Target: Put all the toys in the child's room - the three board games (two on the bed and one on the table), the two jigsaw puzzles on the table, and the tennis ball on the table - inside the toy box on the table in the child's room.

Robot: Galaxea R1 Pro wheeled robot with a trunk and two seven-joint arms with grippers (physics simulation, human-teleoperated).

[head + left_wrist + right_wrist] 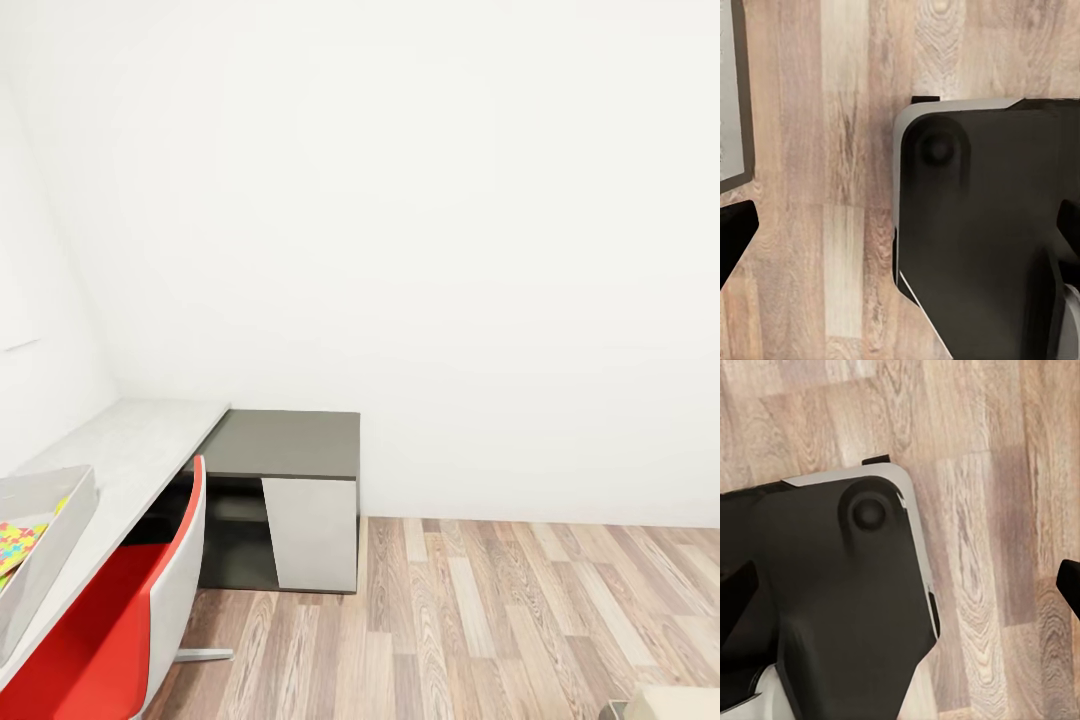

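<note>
Toy box on the desk, wood floor below both wrists.

The pale grey toy box [45,545], thin-walled, sits at the near left end of the matte grey table [140,450], holding a jigsaw puzzle [18,545] of bright interlocking pieces. A glossy red chair [130,620] stands beside it. Both grippers' fingers spread wide, empty, above the plank floor [500,620] and the robot's dark base [990,225].
</note>
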